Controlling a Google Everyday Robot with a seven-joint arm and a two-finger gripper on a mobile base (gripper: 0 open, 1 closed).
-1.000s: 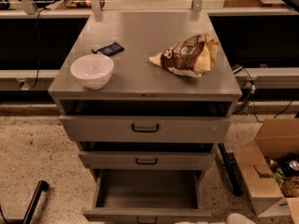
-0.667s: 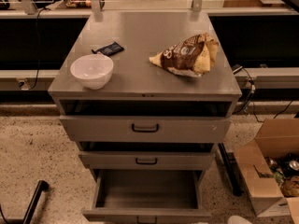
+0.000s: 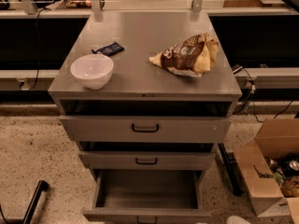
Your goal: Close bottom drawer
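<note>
The bottom drawer (image 3: 147, 213) of the grey metal cabinet is pulled far out. Its plain grey box interior (image 3: 148, 190) is empty, and its small dark handle (image 3: 146, 220) sits at the frame's lower edge. The mid drawer (image 3: 146, 160) and the top drawer (image 3: 145, 128) above it stand slightly out from the cabinet. My gripper is not in view. A pale rounded shape (image 3: 239, 219) shows at the bottom edge right of the drawer; I cannot tell what it is.
On the cabinet top (image 3: 145, 78) are a white bowl (image 3: 92, 70), a small dark packet (image 3: 108, 49) and a brown chip bag (image 3: 185, 55). An open cardboard box (image 3: 273, 164) with items stands on the floor at right. A dark bar (image 3: 229, 169) leans beside the cabinet. A black rod (image 3: 33, 202) lies at lower left.
</note>
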